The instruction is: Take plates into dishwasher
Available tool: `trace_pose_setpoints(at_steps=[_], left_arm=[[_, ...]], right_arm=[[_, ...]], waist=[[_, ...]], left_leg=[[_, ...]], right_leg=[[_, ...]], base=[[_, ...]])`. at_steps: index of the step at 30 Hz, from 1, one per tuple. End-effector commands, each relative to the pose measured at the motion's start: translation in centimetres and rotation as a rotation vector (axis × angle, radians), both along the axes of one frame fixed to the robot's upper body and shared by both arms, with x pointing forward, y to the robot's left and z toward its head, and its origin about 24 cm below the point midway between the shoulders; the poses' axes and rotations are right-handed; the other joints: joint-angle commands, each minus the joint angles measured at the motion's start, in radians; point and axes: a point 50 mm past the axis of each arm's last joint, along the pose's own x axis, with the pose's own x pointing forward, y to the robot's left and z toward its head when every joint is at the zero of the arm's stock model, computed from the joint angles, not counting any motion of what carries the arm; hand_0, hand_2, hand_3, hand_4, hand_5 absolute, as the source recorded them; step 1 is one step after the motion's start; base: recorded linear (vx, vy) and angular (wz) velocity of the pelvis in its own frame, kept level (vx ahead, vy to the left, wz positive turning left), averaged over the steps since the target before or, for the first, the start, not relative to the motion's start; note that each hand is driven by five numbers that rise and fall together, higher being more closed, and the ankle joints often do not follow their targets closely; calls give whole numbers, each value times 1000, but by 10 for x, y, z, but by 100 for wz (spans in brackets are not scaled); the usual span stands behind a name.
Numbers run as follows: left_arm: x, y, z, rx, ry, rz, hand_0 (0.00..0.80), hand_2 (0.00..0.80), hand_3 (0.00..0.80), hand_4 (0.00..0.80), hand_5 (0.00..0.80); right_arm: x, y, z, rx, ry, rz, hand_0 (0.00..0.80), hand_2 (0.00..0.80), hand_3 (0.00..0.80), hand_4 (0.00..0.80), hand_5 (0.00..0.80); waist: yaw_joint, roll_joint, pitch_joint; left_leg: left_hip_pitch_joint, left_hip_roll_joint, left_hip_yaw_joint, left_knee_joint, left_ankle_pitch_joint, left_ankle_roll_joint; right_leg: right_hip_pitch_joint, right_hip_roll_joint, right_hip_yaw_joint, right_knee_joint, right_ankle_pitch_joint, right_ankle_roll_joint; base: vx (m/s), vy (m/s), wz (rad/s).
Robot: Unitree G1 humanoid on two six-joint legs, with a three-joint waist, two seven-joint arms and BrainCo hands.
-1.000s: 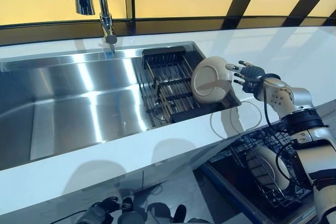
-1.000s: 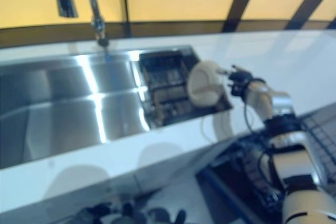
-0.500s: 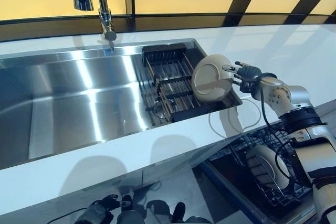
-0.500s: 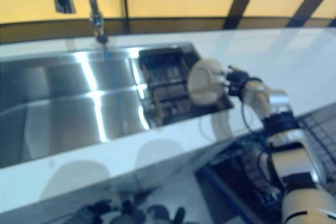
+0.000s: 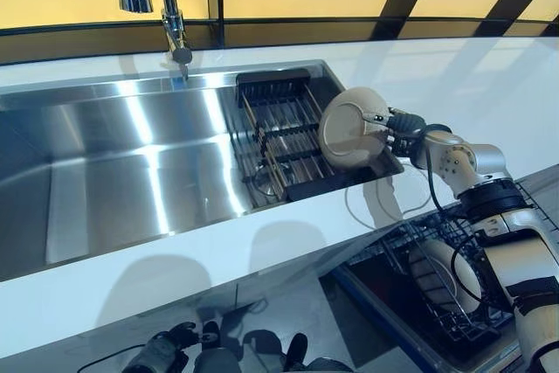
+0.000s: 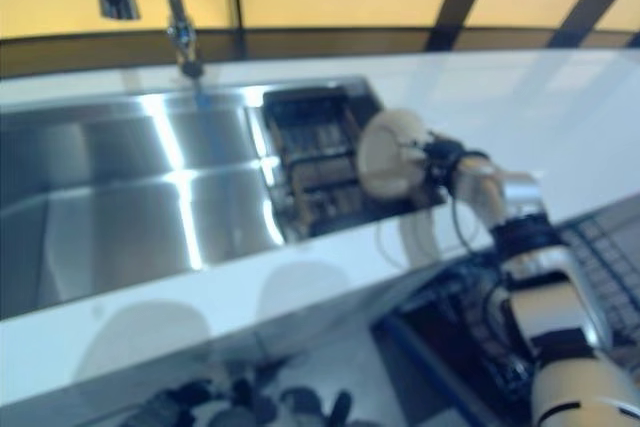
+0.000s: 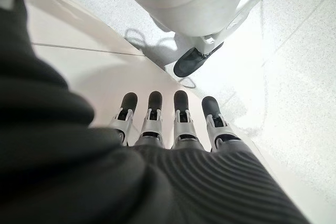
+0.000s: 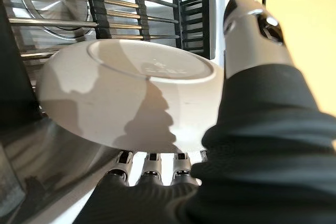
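A white plate [image 5: 347, 130] stands on edge at the right end of the black dish rack [image 5: 278, 133] in the sink, its underside toward me. My right hand [image 5: 404, 123] is at its right rim. In the right wrist view the plate [image 8: 131, 90] lies between the fingers [image 8: 151, 166], which pass behind it, and the straight thumb [image 8: 253, 27], which stands apart from it. My left hand [image 5: 164, 353] hangs low by the floor, fingers [image 7: 181, 114] straight and empty. Another white plate [image 5: 437, 270] stands in the dishwasher rack [image 5: 403, 242] at the lower right.
The steel sink [image 5: 105, 172] spans the left and middle, with a tap [image 5: 172, 19] behind it. A white counter [image 5: 489, 93] runs around the sink. The open dishwasher is below the counter's front edge on the right.
My right hand has moved left to the plate; its fingers now reach past the plate's rim. The plate stays in the rack. The left hand has not moved.
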Motion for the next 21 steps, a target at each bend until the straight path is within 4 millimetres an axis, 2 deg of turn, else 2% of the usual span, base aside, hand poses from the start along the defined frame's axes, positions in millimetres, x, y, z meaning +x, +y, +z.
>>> trace_pose_setpoints(at_steps=[1, 21], left_arm=[[25, 1, 9, 13, -54, -6, 0, 0, 0, 0, 0], [29, 0, 11, 12, -70, -1, 0, 0, 0, 0, 0]], right_arm=[[10, 1, 54, -22, -139, -9, 0, 0, 0, 0, 0], [8, -7, 51, -29, -116, -79, 0, 0, 0, 0, 0]], waist=[[32, 1, 10], [30, 5, 21]], left_leg=[[19, -31, -2, -1, -64, 49], [12, -34, -10, -1, -64, 51]], right_leg=[[0, -82, 36, 128, -41, 93], [-12, -85, 44, 138, -41, 97]], base=[[0, 0, 0], [0, 0, 0]])
